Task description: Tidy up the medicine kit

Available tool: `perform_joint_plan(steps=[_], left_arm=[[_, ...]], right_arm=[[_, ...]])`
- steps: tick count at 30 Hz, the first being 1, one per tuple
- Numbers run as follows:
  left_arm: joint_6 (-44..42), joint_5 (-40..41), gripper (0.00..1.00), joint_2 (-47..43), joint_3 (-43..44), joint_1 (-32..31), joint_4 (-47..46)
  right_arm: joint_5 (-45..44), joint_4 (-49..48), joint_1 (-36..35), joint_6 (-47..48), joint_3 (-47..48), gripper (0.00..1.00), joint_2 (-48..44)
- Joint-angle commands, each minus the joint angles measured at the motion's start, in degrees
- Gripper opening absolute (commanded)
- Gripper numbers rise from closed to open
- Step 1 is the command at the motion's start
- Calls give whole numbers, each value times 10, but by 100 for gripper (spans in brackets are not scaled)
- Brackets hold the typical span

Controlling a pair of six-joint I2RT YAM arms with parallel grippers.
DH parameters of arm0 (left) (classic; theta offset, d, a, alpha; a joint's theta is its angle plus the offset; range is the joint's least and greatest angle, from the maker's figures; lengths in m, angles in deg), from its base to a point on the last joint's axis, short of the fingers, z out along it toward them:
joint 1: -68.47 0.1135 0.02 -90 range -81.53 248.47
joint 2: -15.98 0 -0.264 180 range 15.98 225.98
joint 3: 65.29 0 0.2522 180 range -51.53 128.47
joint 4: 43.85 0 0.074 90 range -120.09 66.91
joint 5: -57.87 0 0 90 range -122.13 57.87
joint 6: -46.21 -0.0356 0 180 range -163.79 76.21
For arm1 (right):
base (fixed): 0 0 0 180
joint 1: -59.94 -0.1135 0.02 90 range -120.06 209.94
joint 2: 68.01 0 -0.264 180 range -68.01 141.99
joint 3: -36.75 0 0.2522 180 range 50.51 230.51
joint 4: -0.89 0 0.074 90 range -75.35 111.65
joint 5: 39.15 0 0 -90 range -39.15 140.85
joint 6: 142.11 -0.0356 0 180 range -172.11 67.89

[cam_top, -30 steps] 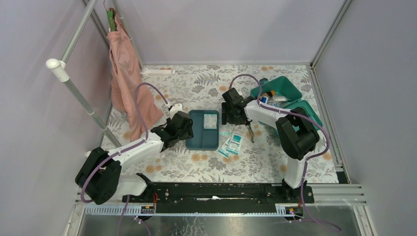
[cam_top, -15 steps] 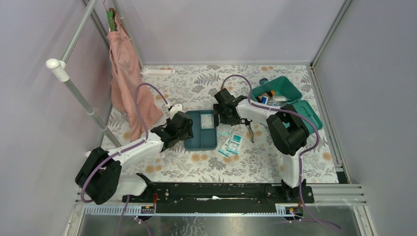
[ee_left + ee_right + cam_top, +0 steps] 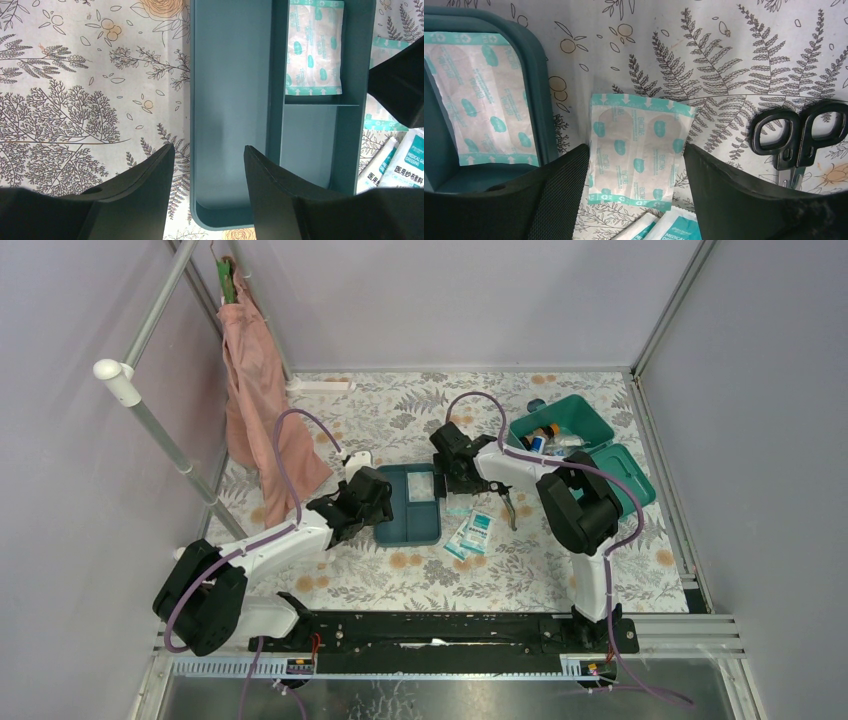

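Note:
The medicine kit [image 3: 585, 418], a teal-green box with its lid [image 3: 630, 475] swung open, stands at the back right with bottles [image 3: 543, 433] inside. A darker divided tray [image 3: 400, 510] lies mid-table with one plaster packet [image 3: 314, 47] in its far compartment. My left gripper [image 3: 205, 150] is open, its fingers straddling the tray's [image 3: 230, 100] near left wall without touching it. My right gripper [image 3: 635, 147] is open just above a second plaster packet [image 3: 636, 145] that lies on the cloth right of the tray's [image 3: 536, 90] edge. In the top view this gripper [image 3: 450, 480] sits at the tray's right rim.
Black-handled scissors [image 3: 799, 132] lie right of the loose packet. White dressing packets [image 3: 472, 533] lie just in front of it. A pink cloth [image 3: 255, 400] hangs from a slanted pole [image 3: 160, 430] at the left. A white strip [image 3: 320, 386] lies by the back wall.
My right arm has swung left toward the tray and its jaws have widened. The tray has shifted slightly left. The left arm has not moved.

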Motion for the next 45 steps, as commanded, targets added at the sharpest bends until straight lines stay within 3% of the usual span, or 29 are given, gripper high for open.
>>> perform_joint_plan(steps=[1,10,25,45], left_arm=[[0,11,61,2,-9,4,3],[-1,11,61,3,-7,4,4],[0,9,61,4,-3,4,5],[0,9,61,1,-6,4,6]], right_arm=[[-29,28,0,5,-21,75,11],[-11,8,0,-1,-38,56,-14],[27,4,0,9,-13,49,-82],[53,13,0,9,42,44,-74]])
